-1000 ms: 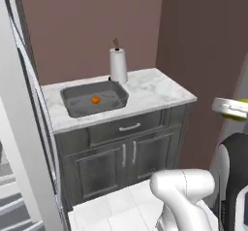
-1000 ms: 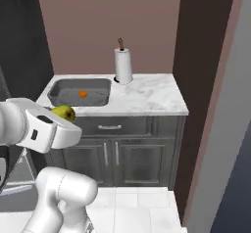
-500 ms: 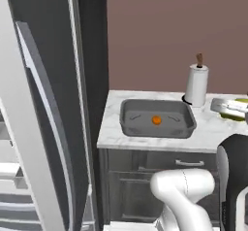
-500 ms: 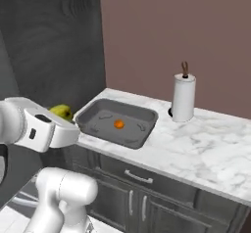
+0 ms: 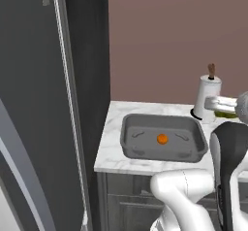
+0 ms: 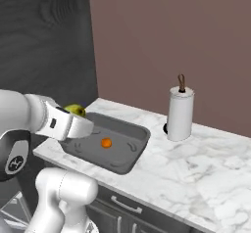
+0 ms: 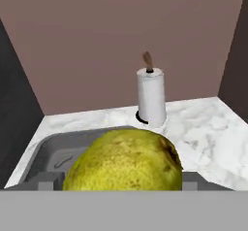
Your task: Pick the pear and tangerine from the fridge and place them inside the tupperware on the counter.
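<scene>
Yellow-green pear point(image 7: 125, 161) held between the jaws of the gripper point(image 6: 78, 124) at lower centre, orange tangerine point(image 5: 162, 139) seen mid-frame inside the grey tupperware point(image 5: 130, 142) — set on the marble counter point(image 6: 206, 166), paper towel roll point(image 7: 151, 98) behind.

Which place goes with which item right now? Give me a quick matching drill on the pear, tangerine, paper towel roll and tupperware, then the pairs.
Things:
1. pear
2. tangerine
3. paper towel roll
4. tupperware

Places:
A. upright on the counter by the wall
B. in the hand, in front of the tray
C. lying inside the tray
D. flat on the counter next to the fridge

Pairs: 1-B, 2-C, 3-A, 4-D
</scene>
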Motion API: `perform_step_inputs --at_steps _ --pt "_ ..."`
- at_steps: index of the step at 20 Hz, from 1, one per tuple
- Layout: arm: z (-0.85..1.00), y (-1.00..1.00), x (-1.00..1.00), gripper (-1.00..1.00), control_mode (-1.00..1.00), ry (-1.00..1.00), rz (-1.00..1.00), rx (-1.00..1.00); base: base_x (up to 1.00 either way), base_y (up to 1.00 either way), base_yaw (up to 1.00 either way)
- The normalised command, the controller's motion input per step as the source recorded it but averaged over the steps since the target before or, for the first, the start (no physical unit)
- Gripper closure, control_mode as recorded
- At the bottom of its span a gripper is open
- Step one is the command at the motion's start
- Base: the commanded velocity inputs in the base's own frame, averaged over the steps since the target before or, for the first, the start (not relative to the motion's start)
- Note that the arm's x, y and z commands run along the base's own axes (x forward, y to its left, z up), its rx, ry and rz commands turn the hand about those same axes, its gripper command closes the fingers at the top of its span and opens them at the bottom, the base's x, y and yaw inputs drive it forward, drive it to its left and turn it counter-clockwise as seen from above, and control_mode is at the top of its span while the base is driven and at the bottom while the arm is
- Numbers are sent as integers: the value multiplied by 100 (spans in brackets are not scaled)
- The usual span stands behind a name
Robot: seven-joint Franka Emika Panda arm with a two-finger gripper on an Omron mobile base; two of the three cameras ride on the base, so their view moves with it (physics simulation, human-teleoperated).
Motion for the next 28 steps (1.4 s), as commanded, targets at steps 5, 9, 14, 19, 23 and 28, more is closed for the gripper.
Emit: perform_step_inputs --at_steps 5,9,14,19,23,28 --pt "-97 0 61 100 -100 100 43 0 0 0 0" --pt "-80 0 65 100 -100 100 59 0 0 0 0" --pt "-65 0 57 100 -100 66 47 0 0 0 0" --pt "-55 -2 68 100 -100 33 20 0 0 0 0" --pt "-44 -16 78 100 -100 14 0 2 0 0 0" --pt "-41 -26 60 100 -100 6 0 9 0 0 0"
